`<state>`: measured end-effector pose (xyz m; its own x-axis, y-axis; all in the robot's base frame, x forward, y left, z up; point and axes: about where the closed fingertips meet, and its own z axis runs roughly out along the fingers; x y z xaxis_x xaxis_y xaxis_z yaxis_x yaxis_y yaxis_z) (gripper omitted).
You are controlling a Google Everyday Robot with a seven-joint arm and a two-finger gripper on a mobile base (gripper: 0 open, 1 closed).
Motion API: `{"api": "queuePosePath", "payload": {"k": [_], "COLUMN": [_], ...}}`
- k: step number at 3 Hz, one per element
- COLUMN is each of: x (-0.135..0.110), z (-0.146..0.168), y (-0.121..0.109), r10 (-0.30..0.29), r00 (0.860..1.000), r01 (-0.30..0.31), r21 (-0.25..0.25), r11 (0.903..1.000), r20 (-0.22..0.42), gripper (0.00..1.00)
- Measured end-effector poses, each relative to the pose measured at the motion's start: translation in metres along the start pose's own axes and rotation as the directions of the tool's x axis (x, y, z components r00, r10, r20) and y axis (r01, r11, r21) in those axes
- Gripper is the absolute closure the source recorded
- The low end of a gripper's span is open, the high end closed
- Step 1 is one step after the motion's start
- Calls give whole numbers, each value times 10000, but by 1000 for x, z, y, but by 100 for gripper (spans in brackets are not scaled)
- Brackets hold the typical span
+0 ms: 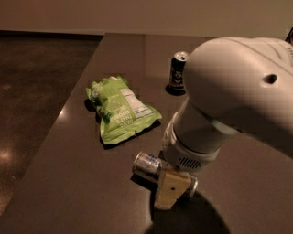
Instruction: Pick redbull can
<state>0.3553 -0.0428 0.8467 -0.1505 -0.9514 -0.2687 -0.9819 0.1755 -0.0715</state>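
Tabletop of dark brown, smooth material (68, 192) is seen filling most of the camera view, with a dark floor (36, 91) to its left and a pale wall (137, 13) along the top. The redbull can (147, 165), a slim, shiny silver metal can, is found lying on its side on the near part of the table, its round end turned toward the left. Its other end is glimpsed at the right, past the gripper. The cream-coloured two-finger gripper (170, 188) is placed directly at the middle of this can, reaching down to the table on the can's near side and covering its central part. Whether the gripper is spread around the can or pinching it cannot be told, since its far side is hidden behind the can and the wrist. Above the gripper, the large white, rounded arm housing (238, 91) is seen filling the right side of the view.

A crumpled light-green snack bag with a white label (122, 109) is laid flat on the table, behind and to the left of the redbull can and apart from it. A shorter dark can with a silver top (177, 71) is seen standing upright farther back, partly hidden by the arm housing.
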Motion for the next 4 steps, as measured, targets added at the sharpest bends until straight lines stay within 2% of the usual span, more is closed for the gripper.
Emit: {"api": "queuePosePath", "payload": {"k": [2,3,4], "x": [0,0,1], "z": [4,-8,-34], "y": [0,-4,-12], "r10": [38,-82,-373], "r00": [9998,9999,9993], "r01": [-42,78,376], "r21": [-193,-337,-437], "r11": [9998,9994,9983], "r20": [-178,-133,79], "gripper": [65,88,100]}}
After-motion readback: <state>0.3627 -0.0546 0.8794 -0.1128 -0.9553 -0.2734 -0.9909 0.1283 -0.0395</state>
